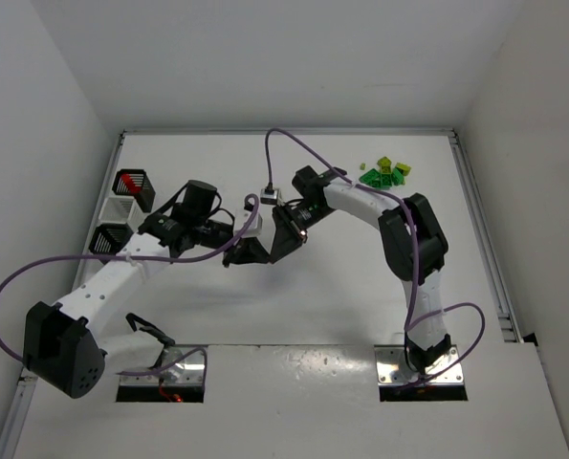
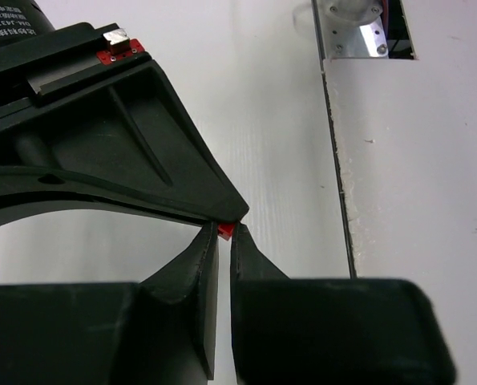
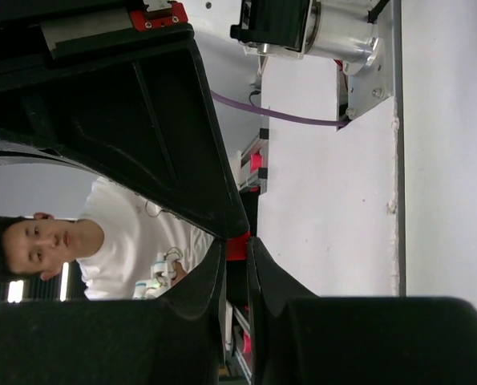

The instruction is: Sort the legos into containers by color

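The left gripper (image 2: 226, 238) and the right gripper (image 3: 236, 250) met tip to tip over the middle of the table (image 1: 341, 316). A single red brick (image 2: 227, 229) sat at the meeting point. The left fingers (image 2: 198, 273) were closed on it, with only a narrow slot between them. The right fingers (image 3: 202, 281) were clamped on the same brick from the opposite side. Three bins stood in a row at the left edge of the table: a far black bin (image 1: 146, 197) containing red bricks (image 1: 131, 182), a white bin (image 1: 119, 209) just beside it, and a near black bin (image 1: 109, 239). The contents of the latter two could not be determined. A loose cluster of green and yellow-green bricks (image 1: 383, 173) lay at the far right, well apart from the bins
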`<act>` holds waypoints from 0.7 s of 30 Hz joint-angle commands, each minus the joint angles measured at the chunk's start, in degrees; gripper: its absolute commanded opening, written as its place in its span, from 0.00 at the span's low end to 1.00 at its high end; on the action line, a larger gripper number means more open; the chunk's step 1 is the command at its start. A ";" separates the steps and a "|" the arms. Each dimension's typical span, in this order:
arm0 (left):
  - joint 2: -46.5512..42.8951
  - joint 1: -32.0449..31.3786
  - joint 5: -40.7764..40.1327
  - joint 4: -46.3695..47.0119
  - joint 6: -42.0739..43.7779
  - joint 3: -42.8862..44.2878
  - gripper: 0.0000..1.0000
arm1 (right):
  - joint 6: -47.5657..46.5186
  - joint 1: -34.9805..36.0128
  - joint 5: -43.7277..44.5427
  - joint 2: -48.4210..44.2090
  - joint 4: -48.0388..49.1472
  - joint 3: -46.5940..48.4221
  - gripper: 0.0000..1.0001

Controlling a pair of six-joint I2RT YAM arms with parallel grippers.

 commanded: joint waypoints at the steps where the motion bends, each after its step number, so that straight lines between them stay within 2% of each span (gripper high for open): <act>1: -0.29 -1.99 4.47 3.98 0.39 1.86 0.04 | 3.30 0.71 -8.56 -3.26 6.27 0.79 0.01; 3: 0.24 -1.99 4.99 3.98 -0.13 1.86 0.00 | 3.30 0.71 -8.56 -3.26 6.26 1.31 0.01; 9: 0.24 -2.52 5.00 3.98 -1.19 2.38 0.00 | 3.30 0.19 -8.56 -3.26 5.74 1.32 0.04; 12: 0.24 -2.52 4.38 3.98 -1.81 1.86 0.00 | 5.22 0.19 -8.56 -3.26 7.40 1.32 0.22; 13: 0.24 -2.52 3.69 3.98 -1.81 1.86 0.00 | 5.23 0.19 -8.56 -3.26 7.41 1.32 0.34; 16: -0.28 -2.52 2.63 3.98 -2.34 1.33 0.00 | 5.23 -0.42 -8.56 -4.58 7.93 0.18 0.50; 21: -0.82 -2.52 1.39 4.51 -2.95 0.19 0.00 | 5.76 -0.95 -8.56 -5.73 9.16 -0.88 0.53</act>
